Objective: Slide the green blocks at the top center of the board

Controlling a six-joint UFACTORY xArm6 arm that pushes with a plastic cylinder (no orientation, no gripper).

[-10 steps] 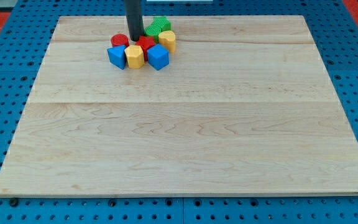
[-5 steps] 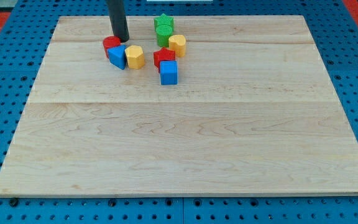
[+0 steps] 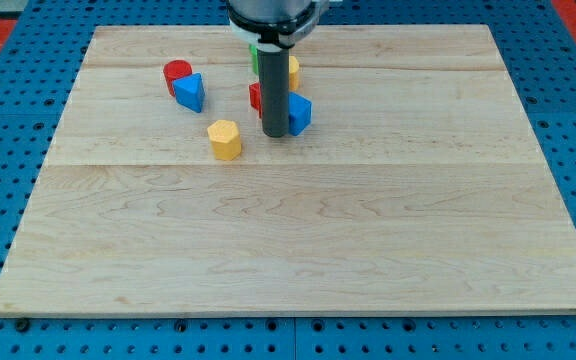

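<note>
1. Pincer: none fitted, so no open or closed state can be told; the arm ends in a dark rod. My tip [image 3: 274, 134] rests on the board [image 3: 368, 250], upper middle, touching or just beside the left face of a blue block [image 3: 299, 113].
2. Green blocks [image 3: 253, 55]: only a sliver shows at the rod's left edge, near the view's top centre; the rod hides the rest, so count and shape cannot be told. They appear to lie close to the spot the task names.
3. Red block [image 3: 255, 96]: partly hidden behind the rod, just below the green.
4. Yellow block [image 3: 293, 70]: a strip shows to the right of the rod, near the green.
5. Yellow hexagonal block [image 3: 224, 139]: alone, to the left of my tip, apart from all others.
6. Red round block [image 3: 176, 71] and blue wedge-like block [image 3: 190, 92]: touching, well to the left.
7. Judgement: my tip sits among the clustered blocks.
</note>
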